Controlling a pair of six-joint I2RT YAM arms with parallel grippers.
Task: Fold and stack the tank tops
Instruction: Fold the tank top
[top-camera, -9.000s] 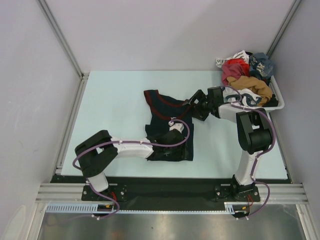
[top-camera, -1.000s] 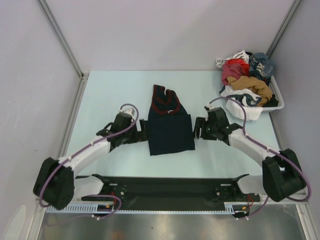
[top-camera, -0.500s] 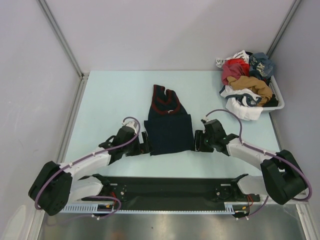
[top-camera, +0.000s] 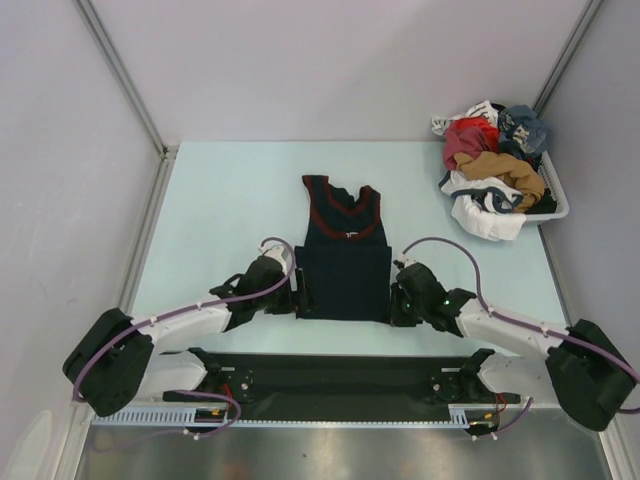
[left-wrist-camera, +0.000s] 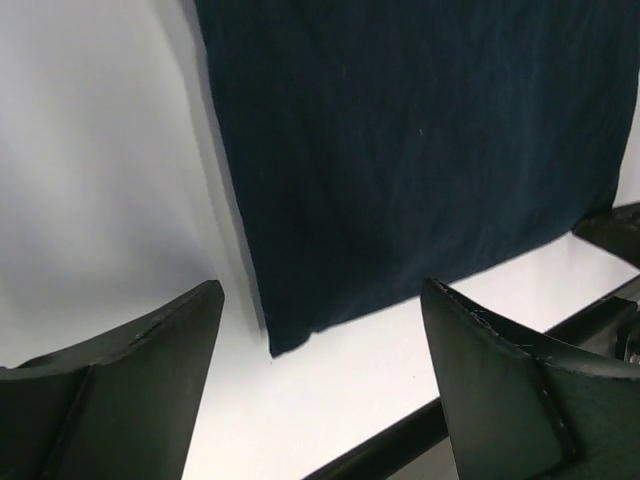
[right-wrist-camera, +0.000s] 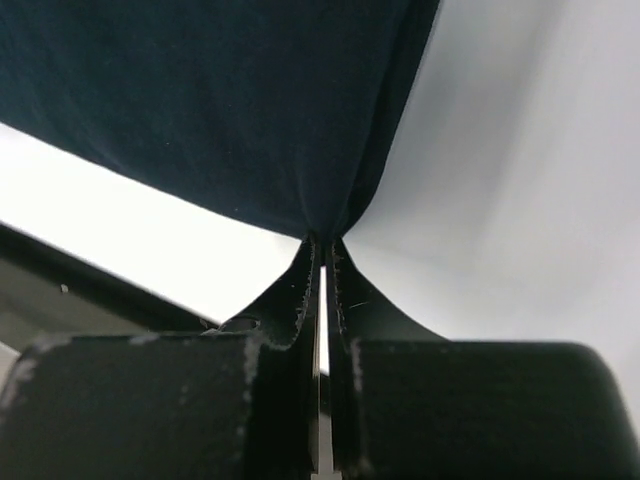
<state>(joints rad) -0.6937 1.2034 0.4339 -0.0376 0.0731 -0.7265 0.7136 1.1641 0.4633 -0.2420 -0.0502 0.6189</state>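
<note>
top (top-camera: 343, 258): laid flat on table (top-camera: 215, 200), near middle | left gripper (top-camera: 293, 290): spread, nothing held | right gripper (right-wrist-camera: 322, 250): clamped on its corner | risk: top skewed if pulled from one corner only

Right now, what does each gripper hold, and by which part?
The right gripper pinches the navy tank top at its near right corner; the left gripper is open, holding nothing.

table (top-camera: 215, 200): pale | navy tank top (top-camera: 343, 262): flat, centre-near | laundry basket (top-camera: 556, 206): far-right corner
</note>
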